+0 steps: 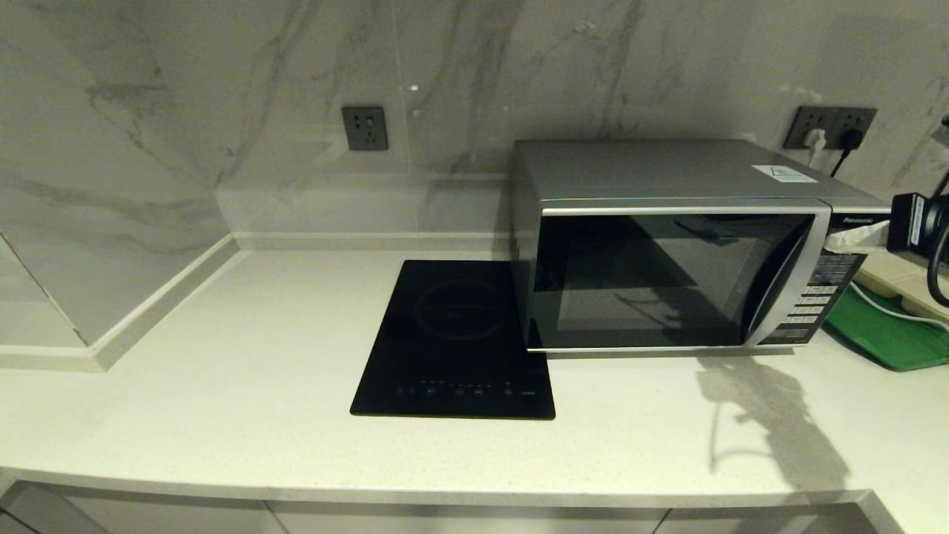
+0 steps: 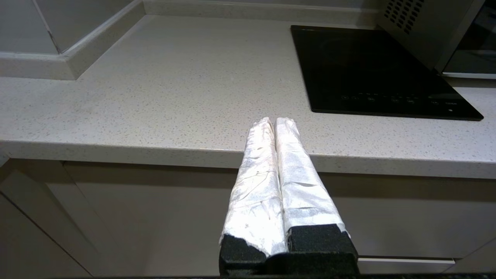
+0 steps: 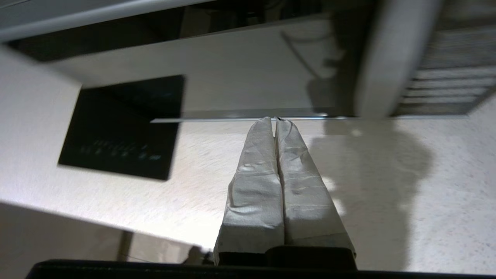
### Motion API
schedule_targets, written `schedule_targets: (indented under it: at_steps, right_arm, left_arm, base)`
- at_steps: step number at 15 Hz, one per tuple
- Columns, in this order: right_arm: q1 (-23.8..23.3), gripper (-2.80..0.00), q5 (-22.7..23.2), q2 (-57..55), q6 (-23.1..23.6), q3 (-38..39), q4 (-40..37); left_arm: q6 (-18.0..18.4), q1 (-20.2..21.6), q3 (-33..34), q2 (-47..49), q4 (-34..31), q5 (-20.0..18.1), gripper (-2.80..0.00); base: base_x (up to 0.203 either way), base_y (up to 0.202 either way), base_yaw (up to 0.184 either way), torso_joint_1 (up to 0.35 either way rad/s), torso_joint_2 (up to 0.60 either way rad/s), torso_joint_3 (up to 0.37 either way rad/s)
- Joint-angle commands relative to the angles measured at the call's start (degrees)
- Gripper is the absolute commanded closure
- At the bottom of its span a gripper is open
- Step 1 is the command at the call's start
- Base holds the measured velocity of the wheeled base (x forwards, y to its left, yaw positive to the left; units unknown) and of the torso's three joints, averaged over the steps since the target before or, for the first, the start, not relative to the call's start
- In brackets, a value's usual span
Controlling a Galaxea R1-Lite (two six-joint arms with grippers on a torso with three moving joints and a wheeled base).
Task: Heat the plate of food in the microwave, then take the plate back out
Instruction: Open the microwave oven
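The silver-grey microwave (image 1: 667, 278) stands on the counter's right half with its dark glass door closed. The plate of food is out of view; the dark glass shows nothing of the inside. My right gripper (image 3: 276, 121) is shut and empty. It hovers above the counter in front of the microwave's upper right corner, near the curved silver trim (image 3: 387, 58) and button panel (image 3: 445, 89). My left gripper (image 2: 274, 122) is shut and empty, parked low in front of the counter's front edge, left of the cooktop.
A flat black cooktop (image 1: 456, 341) lies against the microwave's left side. A green flat tray (image 1: 890, 334) and a beige tray (image 1: 901, 278) sit right of the microwave. Bare counter (image 1: 222, 371) spreads to the left, bounded by a marble wall ledge (image 1: 163, 297).
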State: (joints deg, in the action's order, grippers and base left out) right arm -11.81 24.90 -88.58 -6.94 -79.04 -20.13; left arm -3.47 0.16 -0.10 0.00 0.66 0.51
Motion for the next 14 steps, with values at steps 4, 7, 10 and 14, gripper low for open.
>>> schedule_targets:
  at_steps: [4,7,10,14]
  right_arm:
    - [16.4,0.00,-11.7,27.7,-0.2,-4.3,-19.3]
    - [17.6,0.00,-17.9,44.0,-0.2,-2.1,-29.2]
    - [17.7,0.00,-25.5,58.4,-0.1,5.5,-33.6]
    - [13.7,0.00,-27.8,71.0,0.2,11.9,-37.6]
  left_arm:
    - [0.0,0.0,0.0,0.0,0.0,0.0,0.00]
    - [0.0,0.0,0.0,0.0,0.0,0.0,0.00]
    - [0.0,0.0,0.0,0.0,0.0,0.0,0.00]
    - [0.0,0.0,0.0,0.0,0.0,0.0,0.00]
  base:
    - [0.000,0.000,0.000,0.000,0.00,0.000]
    - [0.000,0.000,0.000,0.000,0.00,0.000]
    - [0.000,0.000,0.000,0.000,0.00,0.000]
    - [0.000,0.000,0.000,0.000,0.00,0.000]
